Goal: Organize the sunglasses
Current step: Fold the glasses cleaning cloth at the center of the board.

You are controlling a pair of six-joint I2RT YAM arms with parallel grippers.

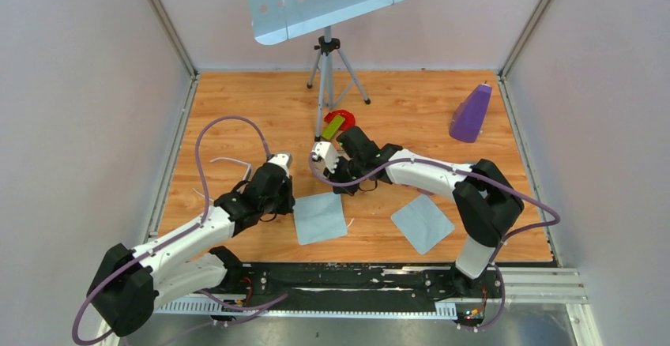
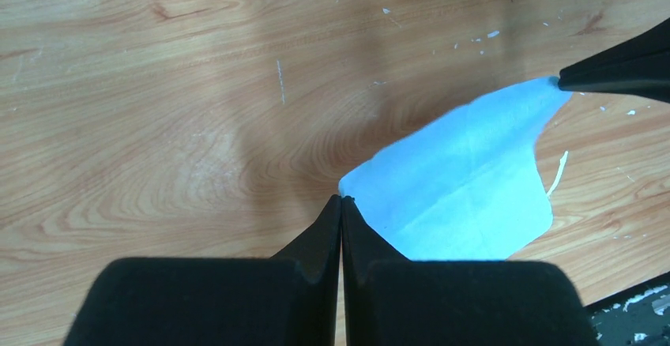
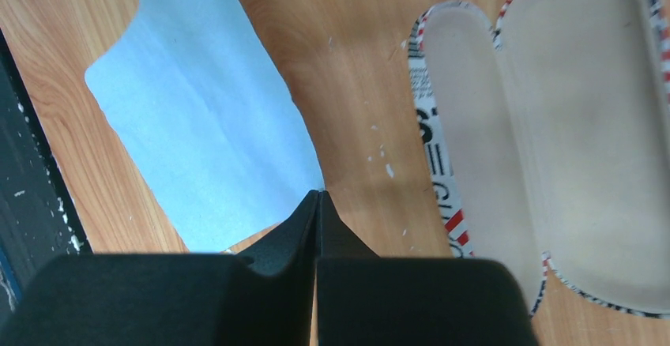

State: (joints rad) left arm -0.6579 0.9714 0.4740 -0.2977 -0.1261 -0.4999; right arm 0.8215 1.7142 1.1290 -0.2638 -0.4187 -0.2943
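The sunglasses show only as faint thin pale lines (image 1: 231, 161) on the wood, left of my left wrist. A light blue cloth (image 1: 320, 216) lies between my two grippers. My left gripper (image 2: 341, 198) is shut with its tips on the cloth's (image 2: 466, 180) far-left corner. My right gripper (image 3: 318, 193) is shut with its tips on another corner of the same cloth (image 3: 197, 117). Its dark finger (image 2: 624, 69) shows in the left wrist view at the cloth's far corner. An open glasses case (image 3: 569, 125), beige inside and printed outside, lies empty behind my right gripper.
A second blue cloth (image 1: 423, 223) lies at the front right. A tripod (image 1: 328, 69) with a perforated panel stands at the back. A purple object (image 1: 471, 113) is at the back right. A red and green item (image 1: 338, 122) sits behind my right gripper.
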